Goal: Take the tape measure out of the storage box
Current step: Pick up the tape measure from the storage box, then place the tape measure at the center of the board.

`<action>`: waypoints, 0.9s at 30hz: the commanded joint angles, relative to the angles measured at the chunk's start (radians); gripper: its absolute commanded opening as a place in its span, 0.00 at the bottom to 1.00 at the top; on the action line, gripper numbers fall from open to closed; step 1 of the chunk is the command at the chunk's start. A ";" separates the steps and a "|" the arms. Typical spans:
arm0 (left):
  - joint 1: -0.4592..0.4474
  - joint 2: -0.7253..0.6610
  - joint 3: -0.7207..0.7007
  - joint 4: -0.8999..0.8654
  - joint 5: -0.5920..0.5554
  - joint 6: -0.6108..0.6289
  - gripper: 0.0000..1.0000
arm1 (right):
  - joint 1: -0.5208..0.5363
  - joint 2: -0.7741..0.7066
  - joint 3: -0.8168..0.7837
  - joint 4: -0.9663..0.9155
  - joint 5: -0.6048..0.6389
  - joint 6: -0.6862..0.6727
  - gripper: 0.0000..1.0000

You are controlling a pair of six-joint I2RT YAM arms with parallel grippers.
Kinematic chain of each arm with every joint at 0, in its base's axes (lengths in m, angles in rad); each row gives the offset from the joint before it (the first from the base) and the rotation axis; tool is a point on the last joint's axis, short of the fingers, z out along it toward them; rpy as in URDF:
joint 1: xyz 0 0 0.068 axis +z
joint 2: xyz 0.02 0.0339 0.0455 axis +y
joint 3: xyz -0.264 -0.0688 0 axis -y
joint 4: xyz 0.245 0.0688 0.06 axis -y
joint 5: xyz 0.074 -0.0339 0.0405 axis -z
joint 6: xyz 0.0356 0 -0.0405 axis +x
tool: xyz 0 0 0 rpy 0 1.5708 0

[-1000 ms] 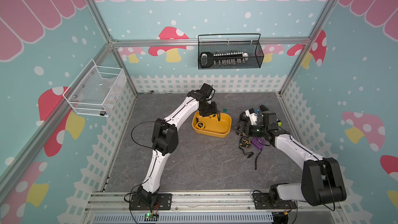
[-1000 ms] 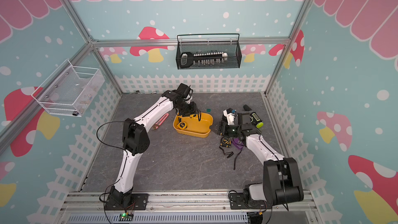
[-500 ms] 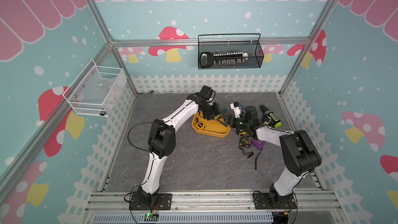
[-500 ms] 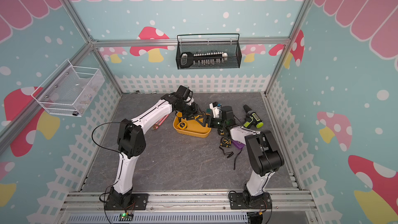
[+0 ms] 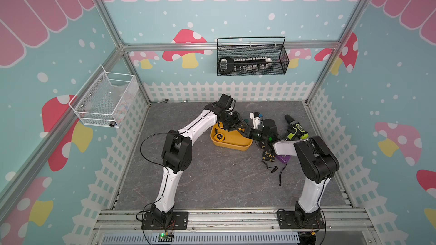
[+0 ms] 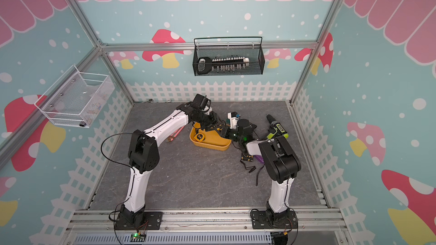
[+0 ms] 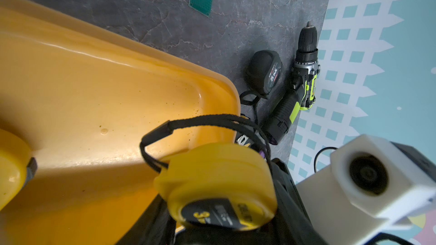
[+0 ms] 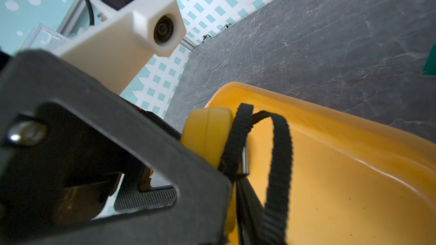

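Seen from above, two white-and-black robot arms meet over the right-hand end of a shallow mustard-yellow storage box (image 5: 231,146). The box sits just below the middle of the frame on a dark grey, stone-look floor (image 5: 212,180). The left gripper (image 5: 240,128) reaches in from the upper left and the right gripper (image 5: 250,134) from the right. In both top views their tips are almost touching.

Between them is a yellow tape measure (image 7: 214,180) with a black wrist strap looping off it. In the left wrist view it fills the lower centre of the frame, black label toward the camera, over the box's bare inside near a rounded corner. In the right wrist view the tape measure (image 8: 207,133) shows edge-on at the centre. There the right gripper's black fingers (image 8: 106,126) are closing across its thin sides.

The left gripper's fingers show only as dark shapes under the case at the bottom edge of the left wrist view, so it cannot be told whether they grip it. The case clears the box's bottom.

A second tape measure (image 5: 220,136) lies flat in the left end of the box. To the right of the box, on the floor, lie a black-and-yellow tape measure (image 5: 269,155), a black tape measure (image 7: 265,73) and a green-and-black cordless drill (image 5: 295,129). A black mesh basket (image 5: 251,60) hangs at upper centre and a white wire basket (image 5: 106,100) at the left.
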 commanded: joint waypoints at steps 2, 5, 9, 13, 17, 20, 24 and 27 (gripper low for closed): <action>-0.008 -0.076 -0.024 -0.008 0.018 0.050 0.83 | -0.005 -0.005 -0.013 0.075 0.016 0.036 0.26; 0.000 -0.101 -0.018 -0.048 -0.060 0.132 0.99 | -0.021 -0.015 -0.027 0.070 -0.013 0.075 0.25; 0.001 -0.116 0.038 -0.199 -0.275 0.323 0.99 | -0.083 -0.032 -0.068 0.093 -0.076 0.164 0.24; -0.012 -0.079 0.062 -0.330 -0.459 0.518 0.99 | -0.203 -0.030 -0.067 0.082 -0.158 0.233 0.24; -0.025 -0.022 0.056 -0.393 -0.573 0.608 0.99 | -0.274 0.016 0.004 0.063 -0.239 0.265 0.23; -0.030 0.010 0.056 -0.398 -0.601 0.634 0.99 | -0.290 0.075 0.058 0.043 -0.265 0.274 0.24; -0.034 0.054 0.083 -0.419 -0.621 0.660 0.99 | -0.295 0.121 0.095 0.000 -0.258 0.276 0.24; -0.036 0.081 0.103 -0.433 -0.623 0.671 0.99 | -0.295 0.130 0.097 -0.033 -0.237 0.260 0.24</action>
